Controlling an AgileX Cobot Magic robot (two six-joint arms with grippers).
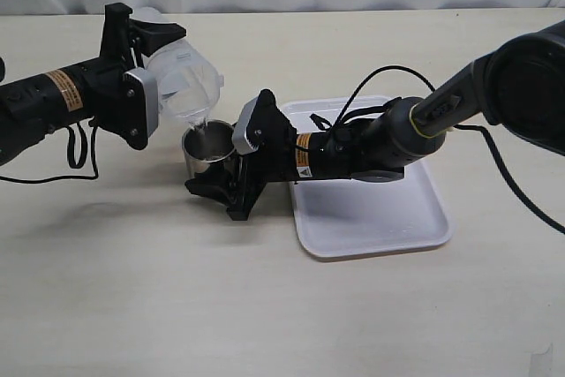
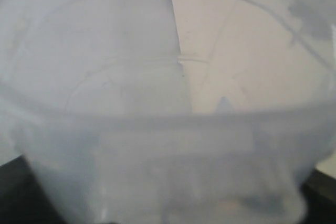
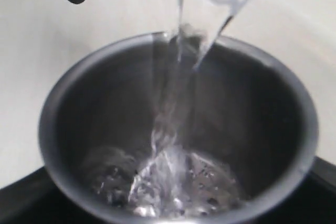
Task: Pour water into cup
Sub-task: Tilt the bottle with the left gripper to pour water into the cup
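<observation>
Open beige table (image 1: pixel 177 306) lies nearest. Beyond it, the right hand (image 1: pixel 216 184) pinches the short brushed-steel cup (image 1: pixel 208 149), beside the white plastic tray (image 1: pixel 371 218). The right wrist view shows clear water (image 3: pixel 168 145) streaming in. Farther, the left hand (image 1: pixel 146 68) clamps the tilted translucent plastic container (image 1: pixel 181 81).

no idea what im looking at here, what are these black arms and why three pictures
It is a robot with two arms, each ending in a gripper. The wide picture is from a camera off the arms; the other two come from cameras on the wrists. The left gripper holds a clear plastic jug, tipped. The right gripper holds a steel cup on the table. Water is streaming from the jug into the cup. A white tray lies under the right arm.
</observation>
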